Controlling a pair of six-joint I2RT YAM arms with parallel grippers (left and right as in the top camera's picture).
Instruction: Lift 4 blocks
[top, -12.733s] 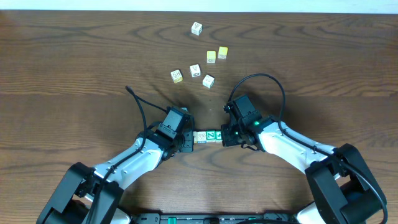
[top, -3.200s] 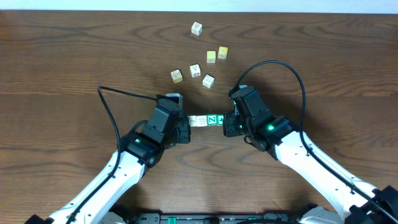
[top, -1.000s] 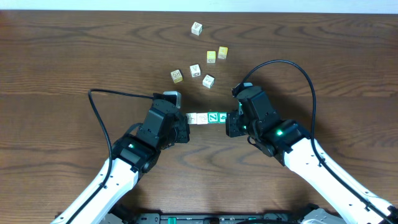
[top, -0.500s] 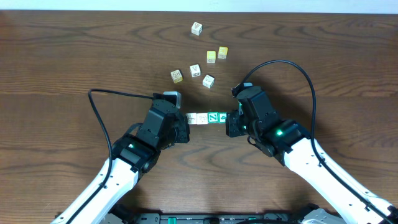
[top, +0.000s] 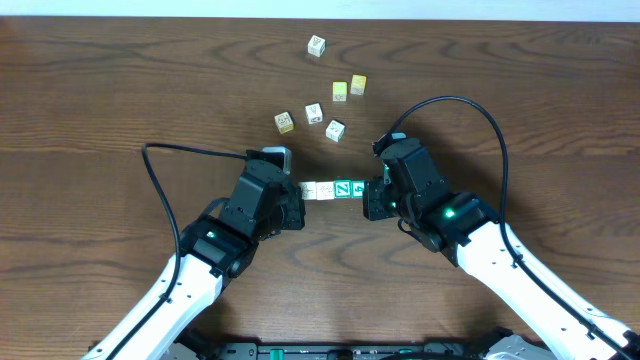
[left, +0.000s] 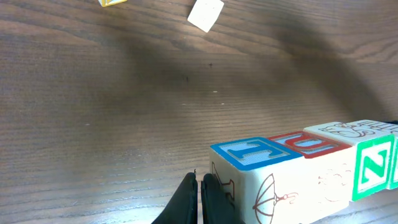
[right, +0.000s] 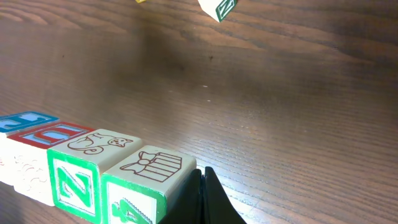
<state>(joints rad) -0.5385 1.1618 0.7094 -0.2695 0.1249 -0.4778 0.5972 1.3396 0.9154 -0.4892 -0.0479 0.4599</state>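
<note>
Your left gripper (left: 199, 190) fully closed on nothing, your right gripper (right: 203, 183) the same, row of four blocks (top: 332, 189) pinched end-to-end between their tips.

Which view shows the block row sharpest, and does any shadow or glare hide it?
Right wrist is sharpest: letters on the row of blocks crisp, no glare, the right gripper a dark silhouette. Left wrist: legible, with a broad soft shadow across the table. Overhead: evenly lit, but the row is tiny.
</note>
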